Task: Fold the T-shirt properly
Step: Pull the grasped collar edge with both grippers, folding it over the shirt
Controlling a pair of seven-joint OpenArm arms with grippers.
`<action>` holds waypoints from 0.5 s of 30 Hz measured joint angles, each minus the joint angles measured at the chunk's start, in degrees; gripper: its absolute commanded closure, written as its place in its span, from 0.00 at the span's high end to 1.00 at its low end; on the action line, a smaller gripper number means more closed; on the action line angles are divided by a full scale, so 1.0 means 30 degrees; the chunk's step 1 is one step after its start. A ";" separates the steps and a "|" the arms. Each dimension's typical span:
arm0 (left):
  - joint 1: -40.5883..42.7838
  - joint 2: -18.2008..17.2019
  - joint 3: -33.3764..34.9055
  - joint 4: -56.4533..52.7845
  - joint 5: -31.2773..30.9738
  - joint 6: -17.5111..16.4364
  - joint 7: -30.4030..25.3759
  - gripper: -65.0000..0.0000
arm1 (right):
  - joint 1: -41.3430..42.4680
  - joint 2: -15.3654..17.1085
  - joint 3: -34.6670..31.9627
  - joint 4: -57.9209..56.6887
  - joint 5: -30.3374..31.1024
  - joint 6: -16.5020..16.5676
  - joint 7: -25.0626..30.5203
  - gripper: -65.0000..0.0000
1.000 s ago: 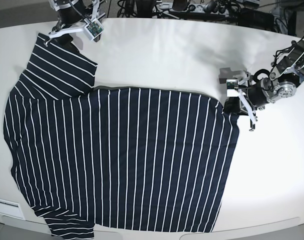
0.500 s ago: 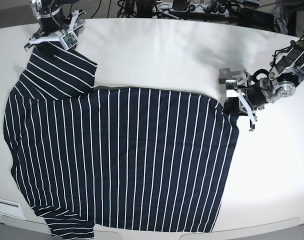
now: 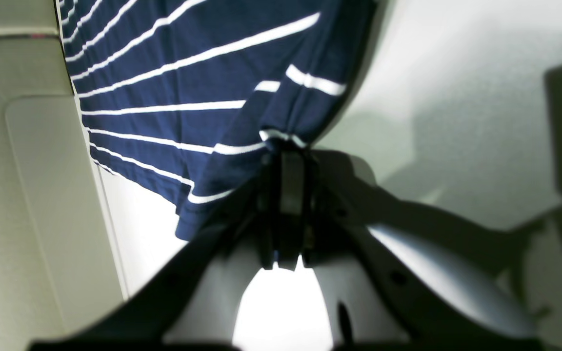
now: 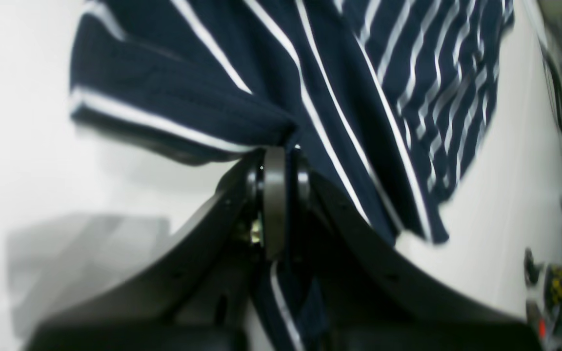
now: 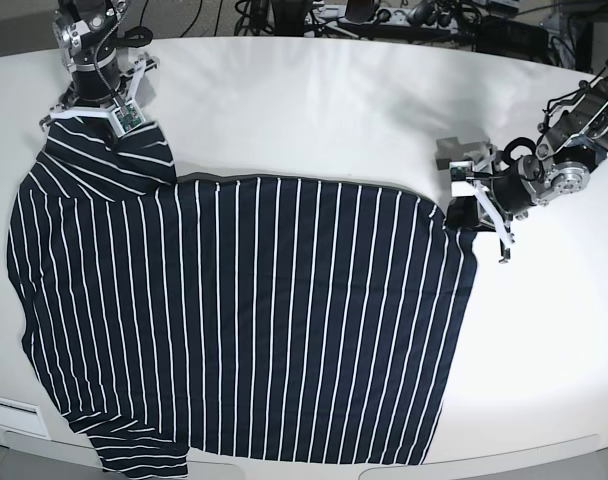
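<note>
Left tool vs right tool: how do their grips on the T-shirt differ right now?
The left tool pinches the T-shirt at a corner of the straight edge on the base view's right; the right tool pinches a sleeve at that view's upper left. Both tools point mostly down from above. Both are shut on fabric.

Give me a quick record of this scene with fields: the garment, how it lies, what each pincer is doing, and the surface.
garment: striped T-shirt
lay: spread mostly flat, far sleeve bunched
left pincer: shut on the T-shirt, at a gathered edge of the fabric
right pincer: shut on the T-shirt, at the sleeve hem
surface: white table
fold: not yet made
</note>
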 measured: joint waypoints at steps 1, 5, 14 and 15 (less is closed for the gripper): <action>0.0007 -0.0066 0.0000 0.0182 -0.0109 -0.0007 0.0342 0.00 | -0.0262 0.0117 -0.0022 0.0423 0.0022 0.0022 -0.0379 0.00; 0.0546 -0.1428 0.0080 0.1574 -0.0036 -0.0109 0.0947 0.00 | -0.1851 0.1005 -0.0102 0.2878 0.0452 0.0364 -0.0911 0.00; 0.2812 -0.5122 0.0408 0.6550 -0.0780 -0.0568 0.2871 0.00 | -0.4903 0.2069 0.0627 0.6069 0.0452 0.0306 -0.1902 0.00; 0.3155 -0.5493 0.0415 0.6936 -0.0765 -0.0568 0.3082 0.00 | -0.5260 0.2055 0.0940 0.6076 0.0452 0.0313 -0.1974 0.00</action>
